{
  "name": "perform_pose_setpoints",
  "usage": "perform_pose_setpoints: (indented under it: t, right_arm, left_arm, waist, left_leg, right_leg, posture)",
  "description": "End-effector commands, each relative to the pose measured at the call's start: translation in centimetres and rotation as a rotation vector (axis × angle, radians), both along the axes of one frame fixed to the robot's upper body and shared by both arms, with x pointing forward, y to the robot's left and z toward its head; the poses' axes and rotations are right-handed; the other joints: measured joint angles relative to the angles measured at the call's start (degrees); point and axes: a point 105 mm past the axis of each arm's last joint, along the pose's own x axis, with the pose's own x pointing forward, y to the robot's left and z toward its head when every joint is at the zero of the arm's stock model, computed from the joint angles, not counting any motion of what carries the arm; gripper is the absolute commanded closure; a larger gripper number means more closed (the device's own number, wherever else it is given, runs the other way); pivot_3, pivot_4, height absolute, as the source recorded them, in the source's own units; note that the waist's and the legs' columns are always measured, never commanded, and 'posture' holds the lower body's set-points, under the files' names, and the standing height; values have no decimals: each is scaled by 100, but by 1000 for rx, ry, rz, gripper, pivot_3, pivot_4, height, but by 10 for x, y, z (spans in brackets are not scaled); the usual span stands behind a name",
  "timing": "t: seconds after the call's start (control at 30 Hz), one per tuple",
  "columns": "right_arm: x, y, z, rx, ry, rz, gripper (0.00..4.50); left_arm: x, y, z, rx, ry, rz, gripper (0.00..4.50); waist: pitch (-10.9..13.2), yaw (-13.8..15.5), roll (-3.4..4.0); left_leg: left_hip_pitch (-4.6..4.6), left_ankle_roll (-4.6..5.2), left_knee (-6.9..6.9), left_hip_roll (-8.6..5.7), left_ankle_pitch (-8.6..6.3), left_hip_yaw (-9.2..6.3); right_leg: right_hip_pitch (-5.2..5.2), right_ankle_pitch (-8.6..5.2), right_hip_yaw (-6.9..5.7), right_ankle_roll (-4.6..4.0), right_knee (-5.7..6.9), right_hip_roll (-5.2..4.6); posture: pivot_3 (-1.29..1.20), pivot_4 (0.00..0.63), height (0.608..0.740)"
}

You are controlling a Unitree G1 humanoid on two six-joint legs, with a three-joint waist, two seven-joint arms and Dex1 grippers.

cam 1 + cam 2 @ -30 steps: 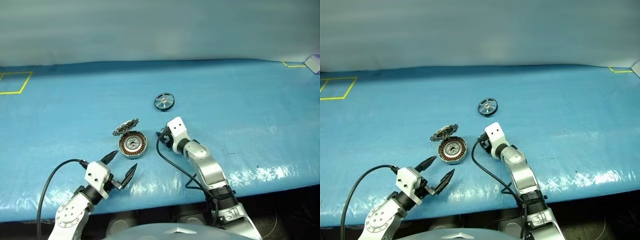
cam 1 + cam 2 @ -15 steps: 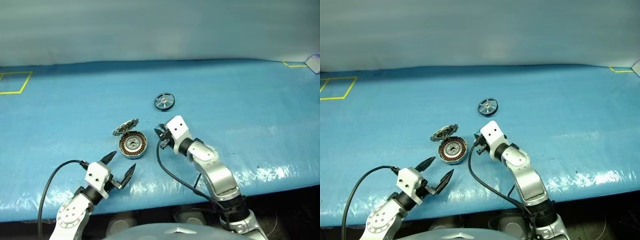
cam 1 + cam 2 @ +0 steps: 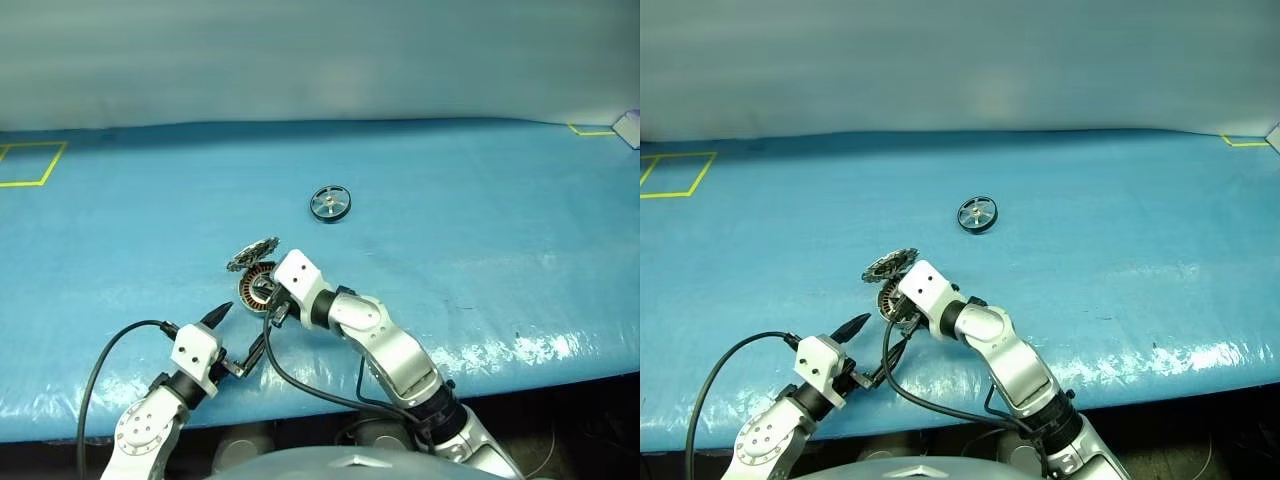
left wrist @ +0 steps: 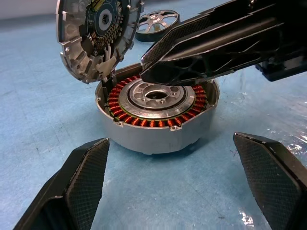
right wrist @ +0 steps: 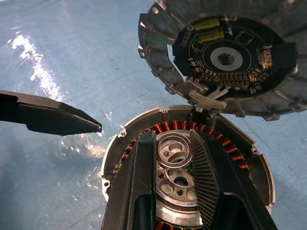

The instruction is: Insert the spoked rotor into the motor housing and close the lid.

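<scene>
The motor housing (image 4: 156,129) sits open on the blue table, its copper windings and silver centre bearing showing. Its lid (image 3: 252,254) stands tilted up on the hinge at the far side, patterned inner face (image 5: 225,57) towards me. My right gripper (image 5: 171,136) hovers just over the housing's centre, fingers a little apart, holding a small silver ring. My left gripper (image 3: 240,332) waits wide open just in front of the housing, empty. The spoked rotor (image 3: 329,203) lies flat farther back on the table, apart from both grippers.
A blue sheet (image 3: 480,230) covers the table, with its front edge close behind my grippers. A yellow tape square (image 3: 25,165) marks the far left. A small white object (image 3: 628,125) sits at the far right. Black cables loop from both wrists.
My right gripper has swung left from beside the housing to right over its open top. The left gripper, rotor, housing and lid have stayed put.
</scene>
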Motion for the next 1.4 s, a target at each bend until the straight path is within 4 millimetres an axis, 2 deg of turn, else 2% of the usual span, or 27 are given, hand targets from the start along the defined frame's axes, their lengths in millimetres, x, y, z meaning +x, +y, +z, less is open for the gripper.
perform_pose_setpoints:
  t: [0.03,0.4,0.73,0.77,1.0,1.1,1.23,1.4]
  right_arm:
    - [4,6,8,37,-29,4,3824]
    - [6,-3,-5,8,5,-25,3824]
    - [7,-6,-7,0,22,-32,3824]
    - [6,-5,-7,1,23,-31,3108]
    - [-1,-3,-2,38,44,6,859]
    - [-4,-1,12,92,34,25,859]
    - [-3,-3,27,128,14,8,2154]
    - [4,-8,38,82,-56,-57,3836]
  left_arm:
    - [-1,-1,6,-3,-37,2,0]
    - [-1,-2,4,0,-35,8,0]
    - [-1,-3,2,2,-27,5,0]
    - [-1,-3,2,2,-26,5,0]
    - [-2,-2,0,3,-20,11,0]
    - [-2,-2,-1,2,-19,12,0]
    - [-2,-2,-1,0,-20,14,0]
    - [-2,-1,-1,-1,-22,14,0]
  waist:
    - [0,-2,0]
    - [0,-3,1]
    - [0,-4,1]
    - [0,-3,1]
    - [0,-4,1]
    - [0,-2,1]
    - [-1,-4,0]
    - [-1,-4,0]
  left_leg:
    - [0,0,0,0,0,0]
    - [-2,0,0,-2,0,-1]
    - [-1,0,1,-4,0,0]
    - [-1,0,1,-4,0,0]
    - [-1,0,1,-3,0,-1]
    - [-2,0,1,-3,0,-2]
    - [-17,0,5,-3,0,-3]
    - [-33,0,10,-6,0,-1]
  right_leg:
    - [-1,0,-1,0,0,2]
    - [-3,0,-1,0,2,3]
    - [-3,0,-1,0,3,4]
    - [-3,0,-1,0,3,4]
    - [-1,0,-1,0,3,3]
    - [-2,0,-1,0,2,2]
    - [-17,0,-2,1,5,3]
    - [-36,1,-1,2,11,4]
  posture:
    - [0,150,740]
    - [0,150,740]
    - [0,150,740]
    - [0,150,740]
    - [0,150,740]
    - [0,150,740]
    - [0,150,740]
    - [0,150,740]
